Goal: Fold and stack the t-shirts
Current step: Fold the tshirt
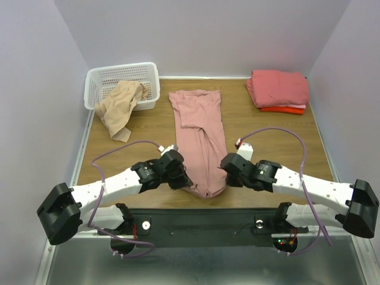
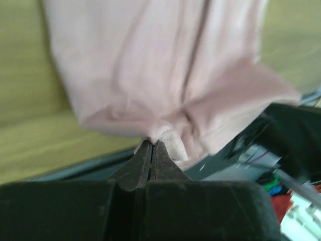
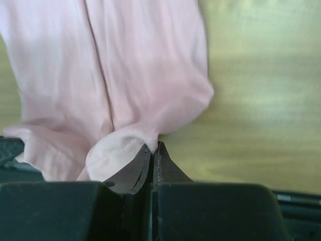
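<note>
Top external: mounted high behind the arm bases, facing down and forward, far enough back to take in the whole table [image 1: 279,142]. Left wrist, right wrist: set close behind the left gripper [image 2: 152,146] and right gripper [image 3: 154,148], facing along the fingers. All three views share the near end of the dusty-pink t-shirt [image 1: 205,172].

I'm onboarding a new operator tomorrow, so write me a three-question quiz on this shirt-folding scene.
1. True or false: both the left pincer and the right pincer are shut on the near end of the dusty-pink shirt.
2. Where does the beige shirt lie? A) flat at the centre B) hanging out of the white basket C) in the right pincer
3. What colour is the top of the folded stack?
Key: 1 true; 2 B; 3 salmon-pink.
</note>
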`<control>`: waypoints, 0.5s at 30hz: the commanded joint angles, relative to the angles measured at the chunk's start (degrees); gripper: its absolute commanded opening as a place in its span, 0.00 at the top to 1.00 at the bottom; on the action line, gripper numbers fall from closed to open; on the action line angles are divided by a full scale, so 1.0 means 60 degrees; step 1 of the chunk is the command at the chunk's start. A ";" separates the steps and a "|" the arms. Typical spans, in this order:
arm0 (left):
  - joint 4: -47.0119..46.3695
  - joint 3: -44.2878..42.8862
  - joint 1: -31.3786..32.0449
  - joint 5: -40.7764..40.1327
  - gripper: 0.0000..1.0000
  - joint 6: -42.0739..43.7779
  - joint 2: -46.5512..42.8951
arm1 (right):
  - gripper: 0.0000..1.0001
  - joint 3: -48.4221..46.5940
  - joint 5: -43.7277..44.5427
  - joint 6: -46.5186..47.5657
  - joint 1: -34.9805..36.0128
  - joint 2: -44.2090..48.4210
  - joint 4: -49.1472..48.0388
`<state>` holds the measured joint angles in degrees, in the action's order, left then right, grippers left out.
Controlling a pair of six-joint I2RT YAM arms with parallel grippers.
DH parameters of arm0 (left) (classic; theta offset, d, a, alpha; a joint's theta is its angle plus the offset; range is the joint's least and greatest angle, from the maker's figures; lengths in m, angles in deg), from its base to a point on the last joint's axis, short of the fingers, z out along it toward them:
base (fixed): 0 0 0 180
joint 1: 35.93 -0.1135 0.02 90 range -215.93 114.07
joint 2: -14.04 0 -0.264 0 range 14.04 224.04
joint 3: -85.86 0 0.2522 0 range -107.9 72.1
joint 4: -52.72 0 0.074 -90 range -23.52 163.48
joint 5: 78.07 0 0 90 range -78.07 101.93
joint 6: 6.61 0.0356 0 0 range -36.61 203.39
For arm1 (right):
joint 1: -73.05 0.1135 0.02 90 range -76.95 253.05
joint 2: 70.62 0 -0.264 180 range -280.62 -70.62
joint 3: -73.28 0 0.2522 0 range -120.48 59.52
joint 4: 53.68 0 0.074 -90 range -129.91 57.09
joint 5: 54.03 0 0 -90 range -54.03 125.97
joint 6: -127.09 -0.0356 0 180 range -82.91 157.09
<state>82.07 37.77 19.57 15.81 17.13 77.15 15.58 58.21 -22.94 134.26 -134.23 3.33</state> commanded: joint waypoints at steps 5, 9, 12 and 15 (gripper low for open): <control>-0.1177 -0.1119 -0.1047 -0.1672 1.00 0.0862 0.0511 | 1.00 -0.0835 0.1436 0.1303 -0.1498 -0.0573 -0.3015; -0.1428 -0.1353 -0.1806 -0.1759 1.00 0.1227 0.0745 | 1.00 -0.1273 0.0893 0.1946 -0.2393 -0.1306 -0.3940; -0.1442 -0.1646 -0.2219 -0.1950 1.00 0.1607 0.1024 | 1.00 -0.1697 0.0791 0.2517 -0.2890 -0.1789 -0.4554; -0.1558 -0.1939 -0.2424 -0.2214 1.00 0.2004 0.1272 | 0.99 -0.1904 0.0368 0.2608 -0.3301 -0.2286 -0.4643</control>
<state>75.30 30.30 6.52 6.21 24.47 83.70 8.19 61.95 -10.87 117.14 -146.02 -17.06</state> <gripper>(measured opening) 0.025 0.038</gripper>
